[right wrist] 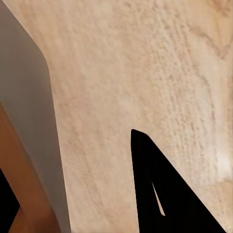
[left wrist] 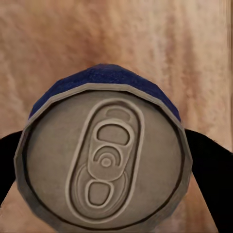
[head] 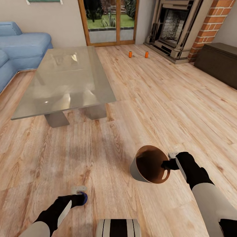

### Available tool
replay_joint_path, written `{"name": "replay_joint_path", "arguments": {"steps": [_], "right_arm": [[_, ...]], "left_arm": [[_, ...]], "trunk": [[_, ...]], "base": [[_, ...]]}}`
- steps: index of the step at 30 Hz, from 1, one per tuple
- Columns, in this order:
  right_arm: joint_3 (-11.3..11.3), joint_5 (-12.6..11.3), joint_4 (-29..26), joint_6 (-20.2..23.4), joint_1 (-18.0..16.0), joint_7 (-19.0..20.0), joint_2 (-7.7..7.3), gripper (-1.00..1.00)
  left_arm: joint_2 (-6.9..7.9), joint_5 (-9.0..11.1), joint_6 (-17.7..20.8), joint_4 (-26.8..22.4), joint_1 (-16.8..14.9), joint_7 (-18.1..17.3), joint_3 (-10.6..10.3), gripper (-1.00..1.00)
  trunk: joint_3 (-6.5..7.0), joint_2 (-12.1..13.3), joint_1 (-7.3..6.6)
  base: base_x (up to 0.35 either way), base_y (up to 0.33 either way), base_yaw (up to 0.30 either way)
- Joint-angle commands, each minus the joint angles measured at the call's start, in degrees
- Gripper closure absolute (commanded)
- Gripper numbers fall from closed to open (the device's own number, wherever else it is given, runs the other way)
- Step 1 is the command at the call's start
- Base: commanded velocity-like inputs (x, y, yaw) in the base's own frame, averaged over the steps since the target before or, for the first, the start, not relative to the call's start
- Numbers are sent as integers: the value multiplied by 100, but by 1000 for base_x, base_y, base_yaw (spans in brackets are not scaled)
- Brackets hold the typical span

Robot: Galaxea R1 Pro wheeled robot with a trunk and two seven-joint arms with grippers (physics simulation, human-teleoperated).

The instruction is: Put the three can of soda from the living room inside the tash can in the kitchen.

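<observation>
Two orange soda cans [head: 130, 54] [head: 146, 54] stand upright on the wood floor far ahead, in front of the fireplace. My left gripper [head: 80, 197] is low at the near left, shut on a can with a blue side and grey pull-tab top [left wrist: 104, 165]. The same can [head: 85, 198] is just visible in the head view. My right gripper [head: 166, 163] is shut on the rim of the trash can [head: 135, 171]. The bin is light grey outside and brown inside, and it is held tilted above the floor. The bin's wall [right wrist: 24, 121] and one dark finger [right wrist: 165, 189] appear in the right wrist view.
A glass coffee table [head: 65, 75] stands ahead on the left, with a blue sofa [head: 19, 46] beyond it. The brick fireplace [head: 174, 26] and a dark low bench [head: 219, 59] are at the far right. A glazed door [head: 110, 19] is straight ahead. Open floor runs between table and bench.
</observation>
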Motion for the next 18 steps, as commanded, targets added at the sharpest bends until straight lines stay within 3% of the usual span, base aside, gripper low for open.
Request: {"name": "replay_joint_path", "arguments": {"steps": [1, 9, 18], "right_arm": [[-1, -152, 1, 13, -2, 15, 1, 100], [-5, -152, 1, 13, -2, 15, 1, 100], [-7, -152, 1, 13, -2, 15, 2, 100]], "left_arm": [[2, -19, 0, 8, 2, 7, -29, 100], [-1, -17, 4, 24, 2, 22, -125, 100], [1, -17, 7, 26, 2, 23, -130, 100]], "trunk": [[0, 0, 0], [0, 0, 0], [199, 12, -23]], "base": [[0, 0, 0], [0, 0, 0], [0, 0, 0]]}}
